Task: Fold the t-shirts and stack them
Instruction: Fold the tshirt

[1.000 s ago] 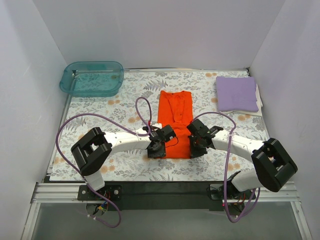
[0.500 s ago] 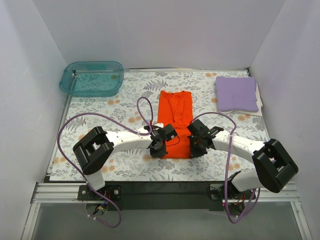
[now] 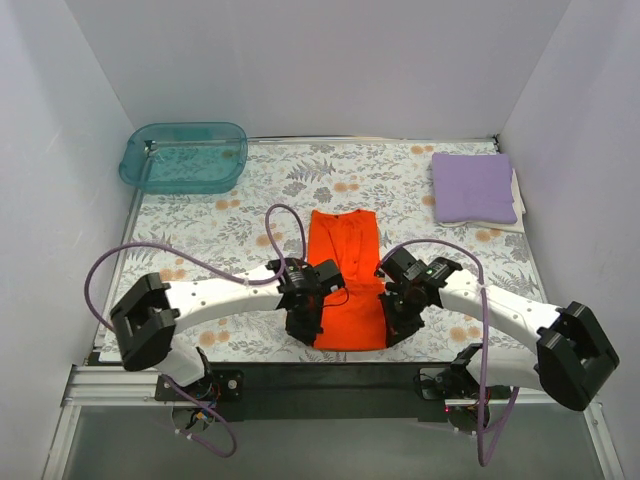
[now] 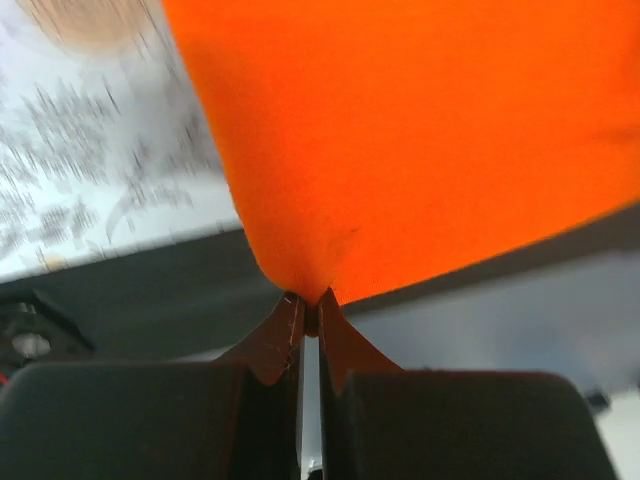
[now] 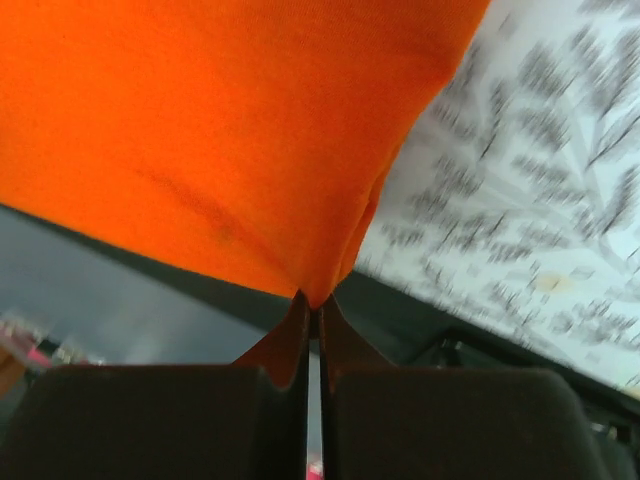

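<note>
The bright orange-red short-sleeved cloth t-shirt (image 3: pixel 345 280) lies as a narrow folded strip on the floral-patterned surface (image 3: pixel 230 215). It is nearer the arm bases than the translucent teal plastic tub (image 3: pixel 185 157) and to that tub's right. The folded pale lavender-purple t-shirt (image 3: pixel 473 187) sits well to the tub's right, level with it. The left gripper (image 3: pixel 303 325) and right gripper (image 3: pixel 403 322) each have their jaws clamped on a near hem corner of the orange shirt. The cloth is judged light, soft and limp, so it sags between holds and the corners are the correct grip points. The top view shows outline and placement. Only the wrist views show fabric pinched between the closed jaw tips.
</note>
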Motion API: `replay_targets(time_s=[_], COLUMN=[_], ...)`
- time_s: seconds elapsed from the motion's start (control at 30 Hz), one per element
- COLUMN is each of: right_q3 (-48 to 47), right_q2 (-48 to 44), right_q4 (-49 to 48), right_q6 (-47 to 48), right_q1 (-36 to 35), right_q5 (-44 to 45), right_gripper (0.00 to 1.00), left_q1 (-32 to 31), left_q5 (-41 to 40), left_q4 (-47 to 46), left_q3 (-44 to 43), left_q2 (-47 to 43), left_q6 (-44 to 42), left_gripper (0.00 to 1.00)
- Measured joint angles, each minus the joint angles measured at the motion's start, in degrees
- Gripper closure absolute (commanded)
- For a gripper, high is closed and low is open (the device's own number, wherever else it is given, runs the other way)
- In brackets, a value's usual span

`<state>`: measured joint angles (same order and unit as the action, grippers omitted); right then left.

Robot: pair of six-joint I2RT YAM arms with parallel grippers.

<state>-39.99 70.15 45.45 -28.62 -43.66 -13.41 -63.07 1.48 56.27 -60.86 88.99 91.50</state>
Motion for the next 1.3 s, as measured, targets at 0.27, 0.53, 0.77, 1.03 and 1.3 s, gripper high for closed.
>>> replay_targets(time_s=[0.27, 0.53, 0.77, 1.03, 1.3], right_q3=[-6.34, -22.51, -32.33, -42.58, -46.18], right_q2=[-3.06, 7.8, 14.75, 21.77, 26.21], right_q4=[13.99, 19.15, 20.74, 21.46, 21.44], right_q6=[2.8, 7.23, 10.97, 14.51, 17.05], right_q1=[-0.9, -0.33, 1.81, 5.9, 9.66], right_q5=[-6.88, -1.73, 1.14, 2.75, 2.95], right_gripper=[0.99, 0.99, 0.99, 0.99, 0.99], left_q1=[-3.65, 4.68, 14.29, 20.48, 25.05], left_q5=[9.11, 7.61, 4.15, 0.57, -0.59], left_q4=[4.76, 7.76, 6.4, 3.19, -0.81], left_q3=[1.14, -2.32, -4.63, -8.72, -14.29], left_q2=[-11.63, -7.17, -6.19, -1.95, 4.15], left_q6=[2.45, -0.37, -3.76, -7.78, -11.58], left_gripper=[1.0, 1.0, 1.0, 1.0, 1.0])
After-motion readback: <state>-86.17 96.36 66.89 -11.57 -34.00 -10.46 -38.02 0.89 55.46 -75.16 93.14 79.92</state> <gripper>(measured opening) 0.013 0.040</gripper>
